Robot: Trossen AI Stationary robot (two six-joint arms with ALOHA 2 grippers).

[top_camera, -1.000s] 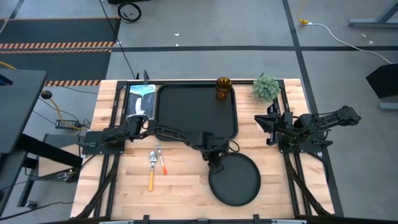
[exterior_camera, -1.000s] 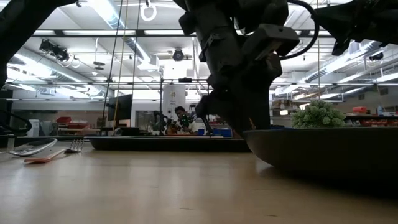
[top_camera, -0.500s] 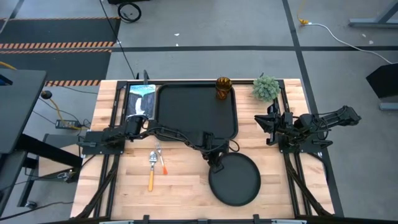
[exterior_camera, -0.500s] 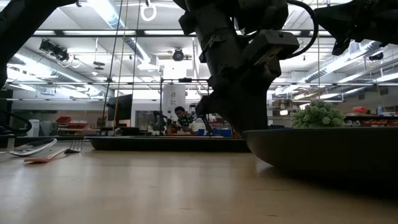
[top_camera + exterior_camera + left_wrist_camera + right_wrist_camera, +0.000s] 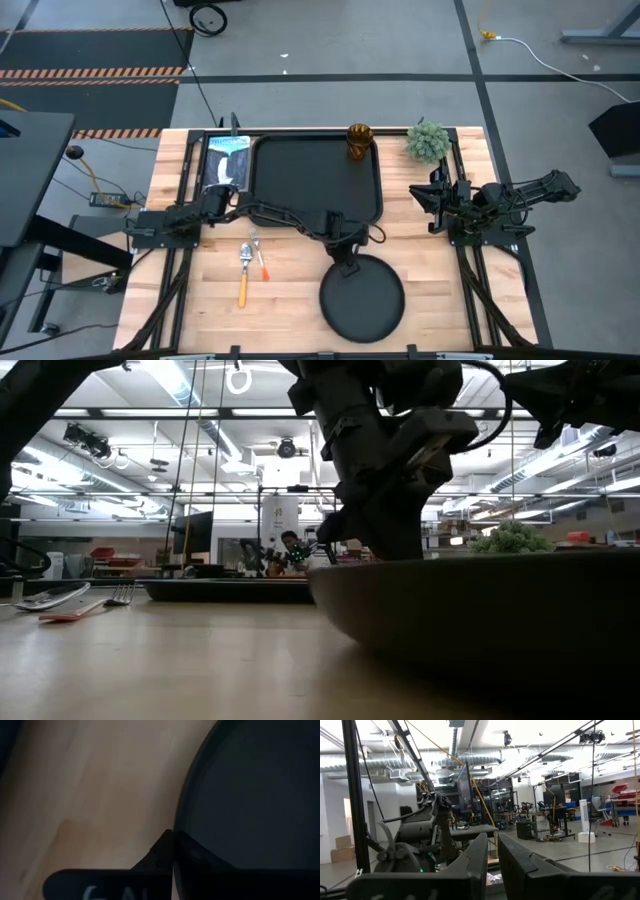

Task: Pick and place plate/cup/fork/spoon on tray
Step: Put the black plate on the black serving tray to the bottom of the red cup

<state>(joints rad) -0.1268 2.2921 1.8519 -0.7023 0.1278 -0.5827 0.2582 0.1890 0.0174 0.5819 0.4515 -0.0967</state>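
The round black plate point(image 5: 362, 300) is near the table's front edge, right of centre, and fills the right of the low view point(image 5: 480, 610). My left gripper point(image 5: 347, 265) is shut on its far rim. The black tray point(image 5: 270, 190) lies at the far centre, with the amber cup point(image 5: 359, 140) standing at its far right corner. The fork point(image 5: 260, 262) and the spoon point(image 5: 243, 272) lie side by side on the wood, left of the plate. My right gripper point(image 5: 492, 855) waits at the table's right side, its fingers together with only a slit between them. My left gripper pinches the plate's raised rim point(image 5: 176, 845) at the plate's far edge, one finger point(image 5: 159, 851) outside the rim and the other over the plate's inner side. The fingers come slanting down from the far side. Whether the plate's near part rests on the table I cannot tell.
A green potted plant point(image 5: 427, 142) stands at the far right corner. A pale flat object point(image 5: 226, 160) lies left of the tray. Bare wood stretches between the tray and the table's front edge. A person shows far off in the room behind the table point(image 5: 292, 550).
My left gripper has shut on the plate's far rim. The plate has then moved a little toward the table's near edge and left, and it now shows larger in the low view.
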